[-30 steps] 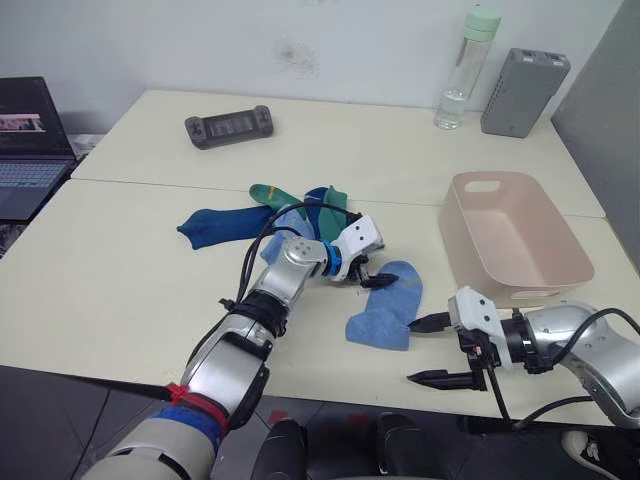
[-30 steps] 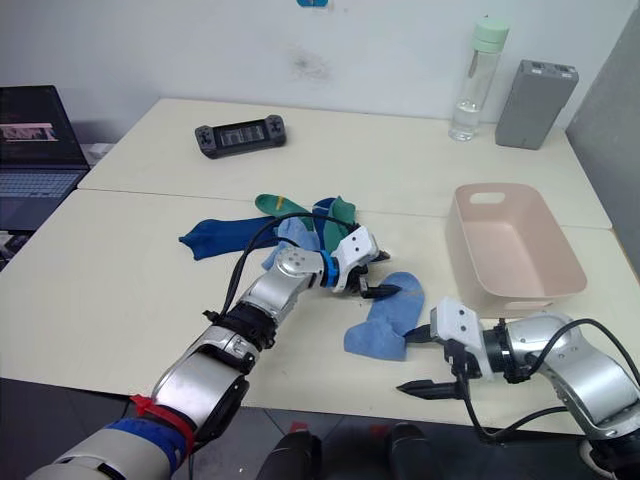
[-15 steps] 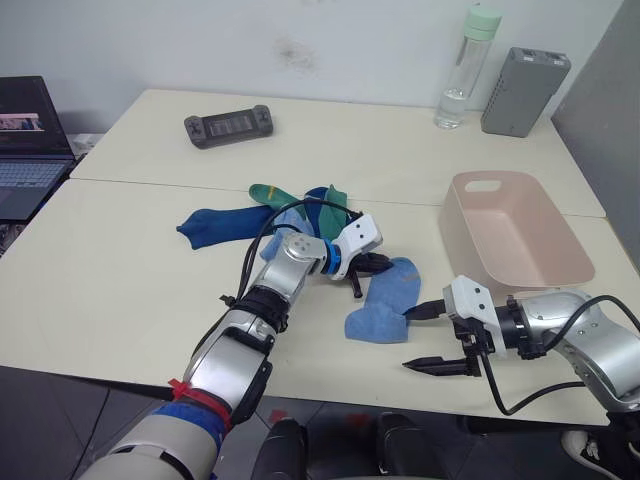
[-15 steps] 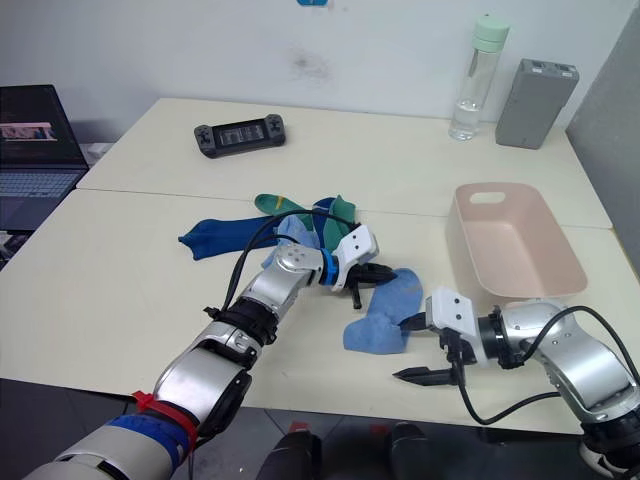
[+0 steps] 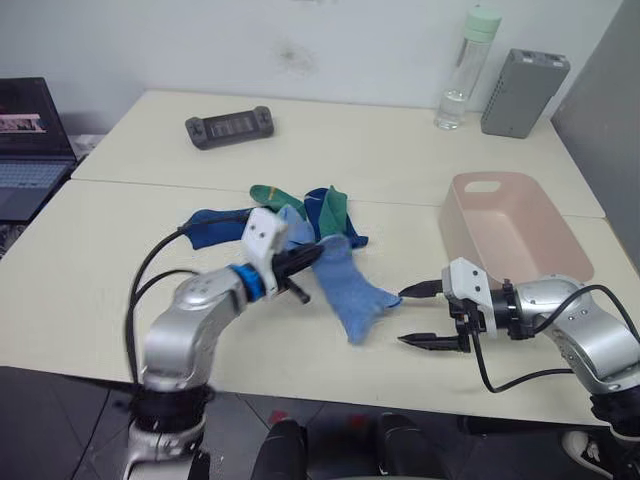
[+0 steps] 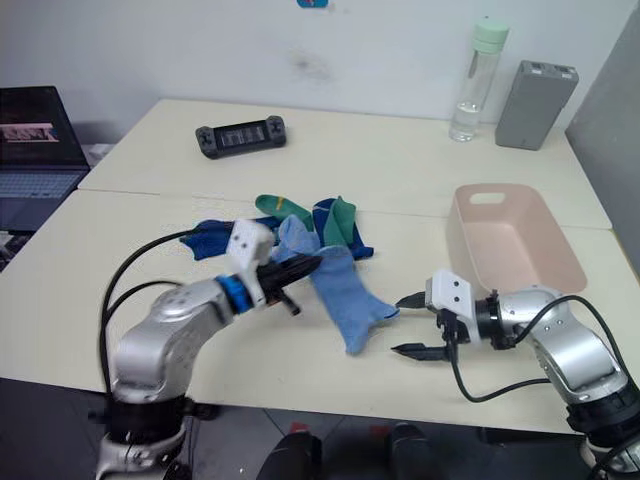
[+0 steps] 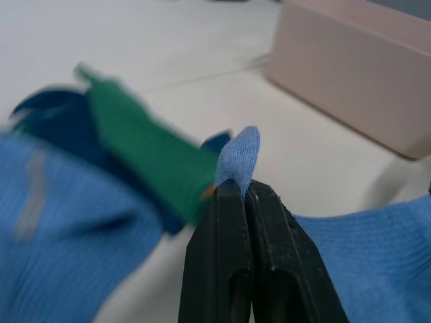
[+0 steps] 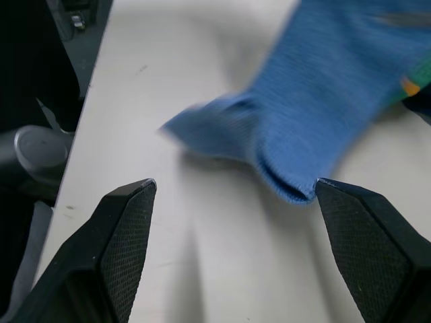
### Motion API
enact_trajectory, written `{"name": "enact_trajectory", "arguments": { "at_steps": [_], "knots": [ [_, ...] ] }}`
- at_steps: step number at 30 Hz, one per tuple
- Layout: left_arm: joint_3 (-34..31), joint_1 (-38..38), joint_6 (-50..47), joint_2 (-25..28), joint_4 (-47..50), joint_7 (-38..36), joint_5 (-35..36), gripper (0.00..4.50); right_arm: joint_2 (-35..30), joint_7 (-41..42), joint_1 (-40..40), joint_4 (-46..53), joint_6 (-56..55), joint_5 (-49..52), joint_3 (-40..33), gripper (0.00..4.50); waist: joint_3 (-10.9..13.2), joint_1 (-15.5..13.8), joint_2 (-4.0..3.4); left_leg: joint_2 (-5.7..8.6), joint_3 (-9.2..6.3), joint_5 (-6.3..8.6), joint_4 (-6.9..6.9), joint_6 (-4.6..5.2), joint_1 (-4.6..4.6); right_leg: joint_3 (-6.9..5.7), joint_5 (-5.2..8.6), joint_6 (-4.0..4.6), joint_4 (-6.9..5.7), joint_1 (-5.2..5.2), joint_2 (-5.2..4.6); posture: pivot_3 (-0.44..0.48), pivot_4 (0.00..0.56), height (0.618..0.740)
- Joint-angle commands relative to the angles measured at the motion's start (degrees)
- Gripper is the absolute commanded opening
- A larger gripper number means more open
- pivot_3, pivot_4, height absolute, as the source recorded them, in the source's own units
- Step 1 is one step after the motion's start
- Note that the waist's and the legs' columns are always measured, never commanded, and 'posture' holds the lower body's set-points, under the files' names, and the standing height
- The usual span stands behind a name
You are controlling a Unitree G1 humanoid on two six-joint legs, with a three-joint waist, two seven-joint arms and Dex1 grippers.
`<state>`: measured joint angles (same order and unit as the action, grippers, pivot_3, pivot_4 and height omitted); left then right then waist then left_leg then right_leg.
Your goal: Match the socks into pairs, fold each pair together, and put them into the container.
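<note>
My left gripper [image 5: 310, 262] is shut on a fold of a light blue sock [image 5: 350, 290], which trails from it across the table toward the right. In the left wrist view the black fingers [image 7: 229, 222] pinch a small tuft of that sock [image 7: 239, 155]. Just behind lies a pile: a second light blue sock [image 5: 291, 224], green socks [image 5: 268, 193], and dark blue socks [image 5: 214, 226]. My right gripper [image 5: 412, 316] stands open just right of the held sock's free end [image 8: 323, 114], without touching it. The pink container [image 5: 510, 235] sits empty at the right.
A black game controller [image 5: 228, 127] lies at the back left. A clear bottle [image 5: 462, 70] and a grey ribbed box [image 5: 524, 92] stand at the back right. A laptop [image 5: 25, 140] sits beyond the table's left edge.
My left gripper shut on the light blue sock and drew back to the left, dragging the sock with it. The right gripper moved a little forward toward the sock's free end and stayed open.
</note>
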<state>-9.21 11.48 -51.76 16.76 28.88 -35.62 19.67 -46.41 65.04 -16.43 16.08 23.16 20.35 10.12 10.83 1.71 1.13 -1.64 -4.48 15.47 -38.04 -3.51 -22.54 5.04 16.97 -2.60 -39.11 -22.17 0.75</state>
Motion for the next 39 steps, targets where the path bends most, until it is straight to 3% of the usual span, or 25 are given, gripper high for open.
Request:
{"name": "enact_trajectory", "arguments": {
  "at_steps": [1,7,11,16,19,26,32,38,39],
  "knots": [
    [-5.42,-6.18,-2.35,-2.78,8.98,3.57,6.12,0.03,-0.65,0.83,0.09,-2.22,-4.18,-1.78,-1.35,4.02,0.0,-0.16,0.0,-0.01,0.0,0.0,0.0,0.0,0.02,-0.01,0.0,0.0,-0.01,0.03,-0.02,0.0,0.15,0.74],
    [-5.82,-22.26,3.08,-6.01,13.1,4.14,10.44,0.03,0.07,0.37,-0.37,-8.1,-7.44,-4.82,-0.83,4.02,0.0,-0.05,0.0,0.07,0.08,0.0,0.02,0.0,0.11,0.06,0.0,0.01,0.02,0.08,-0.03,0.0,0.15,0.74],
    [-5.03,-26.41,7.54,-6.85,12.54,5.99,10.25,0.03,1.51,-0.75,-1.17,-8.33,-2.37,-2.55,-1.77,4.02,0.0,0.01,0.0,0.04,0.1,0.0,0.04,0.0,0.17,0.1,0.01,0.03,0.03,0.1,0.07,0.0,0.15,0.74],
    [-4.4,-30.43,12.32,-5.53,11.33,6.31,9.43,0.03,4.39,-4.14,-0.58,-1.58,10.01,4.16,-3.05,4.02,0.0,0.59,0.0,0.03,0.39,0.01,0.06,0.01,0.36,0.45,-0.01,-0.02,0.04,0.14,0.1,0.0,0.15,0.74],
    [-3.53,-31.99,15.96,-2.3,9.7,3.85,8.21,0.56,5.74,-6.39,0.53,1.72,13.73,5.08,-2.06,4.02,0.0,0.65,0.0,0.0,0.37,0.01,0.12,0.01,0.39,0.42,0.01,0.01,0.05,0.13,0.15,0.0,0.15,0.74],
    [-8.37,-30.19,14.69,4.27,7.03,3.18,12.18,2.77,6.97,-8.72,1.23,3.77,14.98,3.59,-0.14,4.02,0.0,0.69,0.0,-0.02,0.44,0.02,0.15,0.02,0.38,0.46,0.04,0.02,0.1,0.09,0.16,0.0,0.15,0.74],
    [-8.84,-26.3,10.91,11.02,1.58,1.07,14.56,2.77,8.46,-10.21,0.97,2.74,15.2,3.08,0.77,4.02,0.0,0.65,0.0,-0.01,0.45,0.01,0.12,0.01,0.42,0.46,0.14,-0.27,0.06,0.11,0.16,0.0,0.15,0.74],
    [-6.18,-23.52,11.82,12.23,-1.44,0.63,13.97,2.77,9.76,-11.25,0.56,1.94,17.02,3.77,0.71,4.02,-0.01,0.55,0.0,-0.02,0.42,0.02,0.15,0.02,0.41,0.44,0.13,-0.22,0.07,0.1,0.14,0.0,0.15,0.74],
    [-5.79,-22.78,11.81,12.14,-1.86,0.81,14.02,2.8,10.02,-11.6,0.39,1.69,17.03,3.49,0.83,3.84,0.0,0.5,0.0,-0.02,0.41,0.02,0.16,0.01,0.41,0.43,0.13,-0.21,0.07,0.1,0.14,0.0,0.15,0.74]
  ]
}}
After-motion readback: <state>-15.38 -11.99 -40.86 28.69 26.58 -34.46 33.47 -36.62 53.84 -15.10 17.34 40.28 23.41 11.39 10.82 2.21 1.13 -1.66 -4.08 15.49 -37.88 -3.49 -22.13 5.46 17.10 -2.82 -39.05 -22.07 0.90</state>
